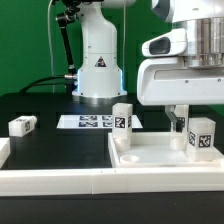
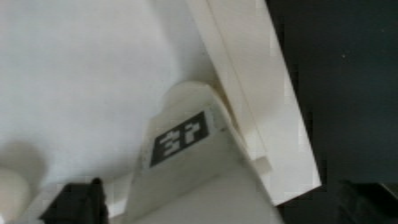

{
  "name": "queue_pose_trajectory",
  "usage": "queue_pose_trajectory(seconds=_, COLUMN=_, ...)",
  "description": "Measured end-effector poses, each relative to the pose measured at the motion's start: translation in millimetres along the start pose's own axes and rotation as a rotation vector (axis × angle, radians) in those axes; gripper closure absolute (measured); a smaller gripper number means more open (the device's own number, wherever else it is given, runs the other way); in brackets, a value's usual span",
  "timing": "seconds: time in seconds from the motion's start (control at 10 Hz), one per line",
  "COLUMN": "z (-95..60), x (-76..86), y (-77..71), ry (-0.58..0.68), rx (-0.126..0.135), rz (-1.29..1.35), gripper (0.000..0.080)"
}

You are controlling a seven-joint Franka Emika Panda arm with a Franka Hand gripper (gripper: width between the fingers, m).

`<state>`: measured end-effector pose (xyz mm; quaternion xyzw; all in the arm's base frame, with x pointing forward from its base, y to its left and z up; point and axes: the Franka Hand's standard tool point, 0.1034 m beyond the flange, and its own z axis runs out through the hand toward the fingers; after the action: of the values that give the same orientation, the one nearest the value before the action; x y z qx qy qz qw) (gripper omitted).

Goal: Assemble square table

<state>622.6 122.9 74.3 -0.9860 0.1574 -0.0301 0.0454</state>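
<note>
Tabletop point(image 1: 160, 152): white plastic square slab, smooth, raised rim, flat on black table point(image 1: 50, 105), just beside long white L-shaped wall point(image 1: 60, 178). Three short white block legs stand upright on it, each with a black-and-white square tag: left leg point(image 1: 122, 118) at exterior view's left, right leg point(image 1: 202, 136) at its right. Loose leg point(image 1: 22, 125) lies on table, well apart. Gripper point(image 1: 179, 122) hangs over slab just beside right leg, dark fingers point(image 2: 80, 200) spread wide, nothing clamped. Wrist view shows a tagged, round-ended leg near the rim.
</note>
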Motion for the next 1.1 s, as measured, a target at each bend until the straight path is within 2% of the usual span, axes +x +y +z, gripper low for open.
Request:
queue_pose_trajectory(seconds=0.4, z=0.3, x=-0.3, y=0.4, ry=0.002, rx=-0.009, rz=-0.226, gripper=0.0159)
queue_pose_trajectory(seconds=0.5, z=0.2, x=0.3, y=1.4, ry=0.002, rx=-0.009, rz=-0.262, gripper=0.0327)
queue_pose_trajectory(seconds=0.6, z=0.2, x=0.3, y=1.3, ry=0.002, rx=-0.009, rz=-0.255, gripper=0.0327)
queue_pose_trajectory(seconds=0.7, z=0.4, x=0.9, y=3.4, ry=0.002, rx=-0.011, rz=-0.254, gripper=0.0510)
queue_pose_trajectory(seconds=1.1, z=0.4, x=1.3, y=4.5, ry=0.002, rx=-0.010, rz=-0.208, gripper=0.0507)
